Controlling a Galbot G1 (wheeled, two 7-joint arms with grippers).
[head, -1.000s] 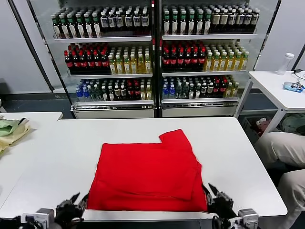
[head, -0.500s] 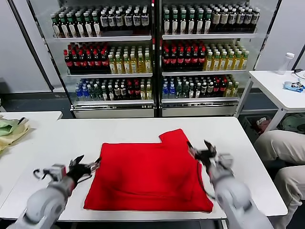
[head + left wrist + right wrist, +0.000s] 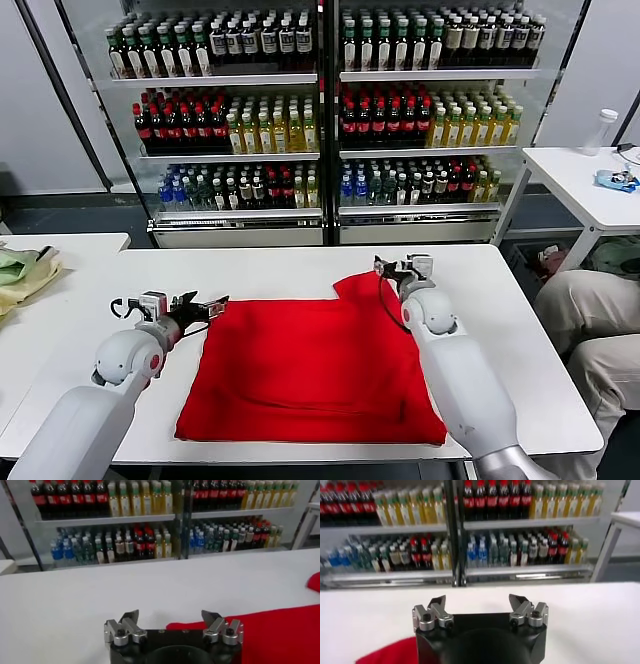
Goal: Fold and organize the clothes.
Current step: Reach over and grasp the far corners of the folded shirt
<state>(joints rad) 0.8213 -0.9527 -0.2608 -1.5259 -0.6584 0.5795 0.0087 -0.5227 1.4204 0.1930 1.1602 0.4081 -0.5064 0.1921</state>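
Change since earlier frame: both arms have swung up from the near table edge to the shirt's far corners; the shirt lies nearly as before, its near corners let go.
Shirt: red T-shirt [image 3: 312, 365] spread as a rough rectangle at the middle of the white table [image 3: 520, 330], one sleeve or corner jutting out at the far right.
Fold status: judged part-folded; more folds likely remain.
Left end effector [image 3: 207, 308]: just off the shirt's far left corner, fingers spread, released, grasping nothing; the wrist view shows red cloth right by the fingers.
Right end effector [image 3: 397, 268]: over the jutting far right piece, fingers spread wide, nothing held.
Surroundings: pale green and yellow cloth [image 3: 20, 272] on a side table at far left; drinks cooler [image 3: 320, 120] behind; a seated person's legs [image 3: 590, 310] at right.
Risk 1: a pinch catching only the top layer would let the lower layer drag and undo the fold.
Risk 2: uneven lift between the two arms would skew the fold line.
Risk 3: the jutting piece may bunch if caught off-centre.
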